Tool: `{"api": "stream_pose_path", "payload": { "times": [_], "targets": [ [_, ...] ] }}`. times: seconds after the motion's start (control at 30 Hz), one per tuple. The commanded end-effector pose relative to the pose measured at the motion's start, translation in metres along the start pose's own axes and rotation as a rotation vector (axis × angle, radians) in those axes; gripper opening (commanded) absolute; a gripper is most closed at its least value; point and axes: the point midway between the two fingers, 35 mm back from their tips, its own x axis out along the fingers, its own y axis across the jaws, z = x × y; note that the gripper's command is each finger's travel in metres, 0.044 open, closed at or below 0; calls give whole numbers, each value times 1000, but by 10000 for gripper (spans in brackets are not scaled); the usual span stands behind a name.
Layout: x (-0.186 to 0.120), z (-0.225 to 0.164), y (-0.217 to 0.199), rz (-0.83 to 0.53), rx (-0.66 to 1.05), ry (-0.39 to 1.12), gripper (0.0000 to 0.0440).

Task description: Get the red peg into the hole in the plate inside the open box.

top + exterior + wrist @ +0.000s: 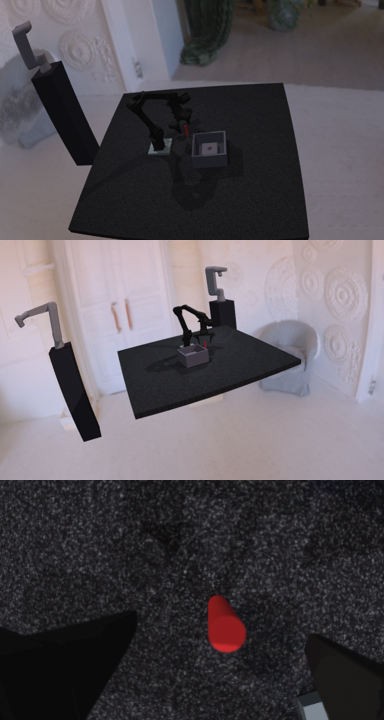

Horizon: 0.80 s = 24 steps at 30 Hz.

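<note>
Wrist view: red peg (pixel 186 131) (pixel 205 345) (pixel 227 634) upright on table (pixel 240 198) (pixel 226 375) (pixel 75 570), outside box (pixel 209 162) (pixel 197 358) | gripper (pixel 185 127) (pixel 204 343) (pixel 220 630): fingers apart, unloaded | done: approach, apparently | remaining: grasp, transfer, insertion
</note>
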Motion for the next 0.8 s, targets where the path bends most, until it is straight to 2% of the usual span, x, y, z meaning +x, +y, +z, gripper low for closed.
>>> {"api": "stream_pose_path", "payload": {
  "times": [0.0, 0.07, 0.13, 0.6, 0.67, 0.77],
  "targets": [
    [12, -1, 2, -9, 28, 7, 440],
    [19, 0, 3, -14, 38, 8, 435],
    [25, -1, 3, -21, 47, 11, 405],
    [52, 1, -1, -113, 110, 40, 47],
    [53, 1, -4, -133, 113, 40, 17],
    [43, 14, -2, -126, 118, -9, 9]
  ]
}}
